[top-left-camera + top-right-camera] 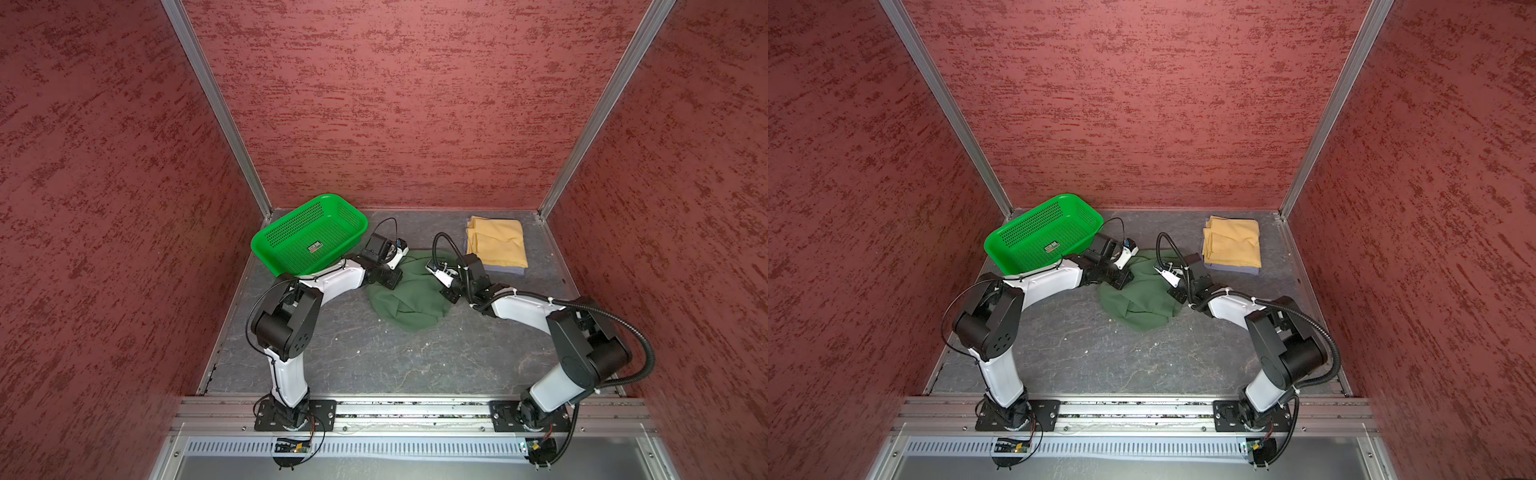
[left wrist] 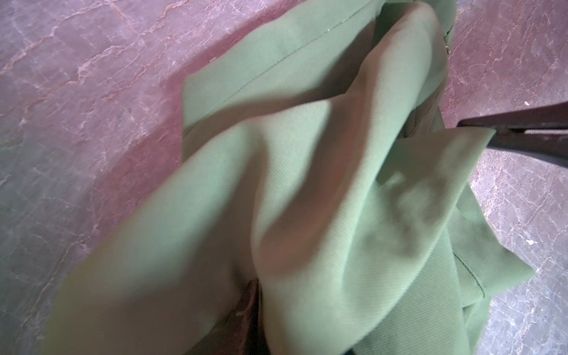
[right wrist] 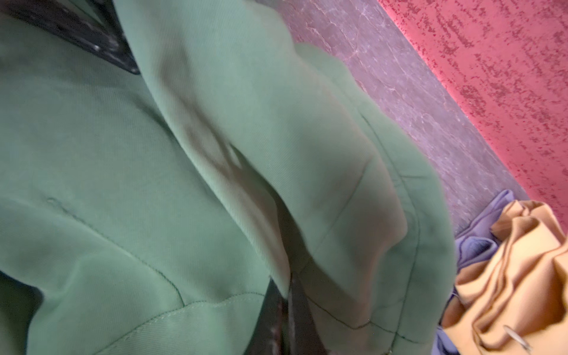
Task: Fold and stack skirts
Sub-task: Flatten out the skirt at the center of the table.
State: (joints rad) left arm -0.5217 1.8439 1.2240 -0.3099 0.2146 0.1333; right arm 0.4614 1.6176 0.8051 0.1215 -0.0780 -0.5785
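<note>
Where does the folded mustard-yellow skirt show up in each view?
Both top views: the mustard-yellow skirt lies folded near the table's far right corner.
Left wrist: not in it.
Right wrist: its bunched folds show past the dark green skirt.
Shared landmark: the lavender skirt under it.

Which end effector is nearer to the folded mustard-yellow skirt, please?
Right. The right end effector is close to the mustard-yellow skirt; the left end effector is farther, by the basket.
</note>
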